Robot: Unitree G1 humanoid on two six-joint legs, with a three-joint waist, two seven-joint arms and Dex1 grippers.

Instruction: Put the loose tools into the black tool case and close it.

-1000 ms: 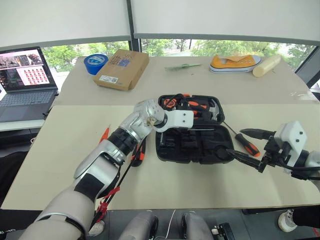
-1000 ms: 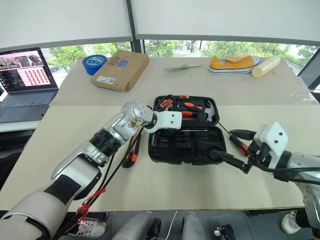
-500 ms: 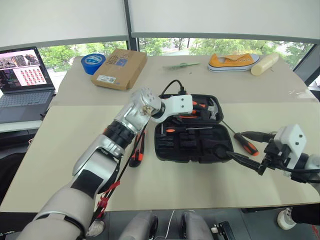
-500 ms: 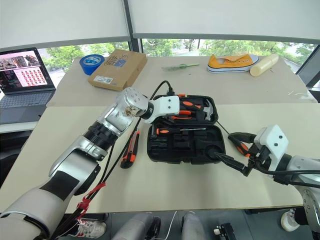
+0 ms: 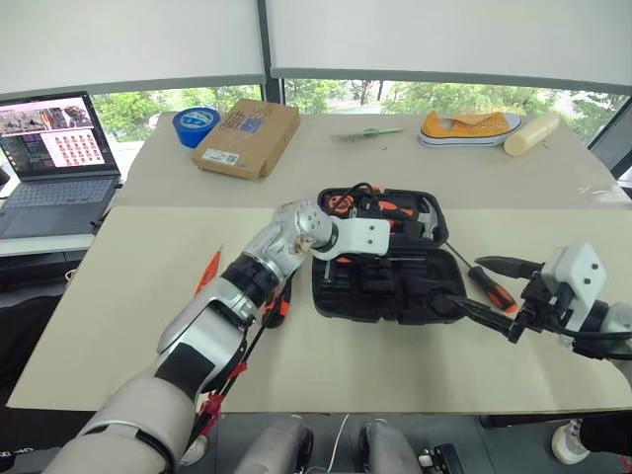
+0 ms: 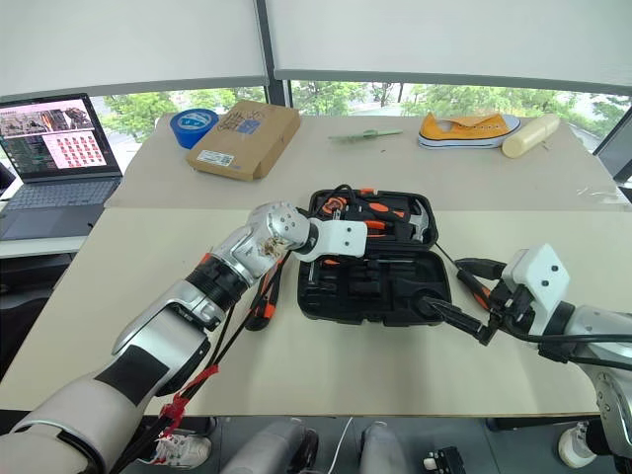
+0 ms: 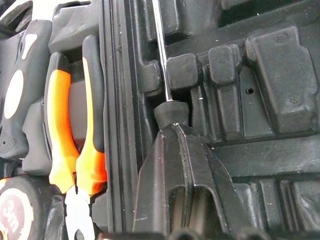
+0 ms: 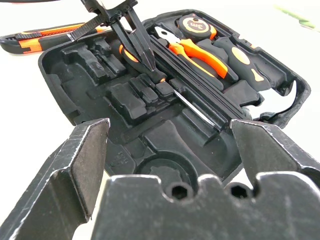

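The black tool case lies open mid-table, its pliers, tape measure and hammer in the far half. A thin screwdriver rests in a recess of the near half. My left gripper is shut, its tips touching that screwdriver's collar. The utility knife lies left of the case, partly under my left arm. Further left is the small orange tester screwdriver. The larger screwdriver lies right of the case. My right gripper hangs open by the case's right front corner, holding nothing.
At the back stand a cardboard box, a blue tape roll, a yellow shoe and a cream cylinder. A laptop sits on a side table at far left. The table's front edge is close below the case.
The head camera has shifted. My left wrist has tilted slightly over the case, its tips staying at the thin screwdriver. My right arm has kept still.
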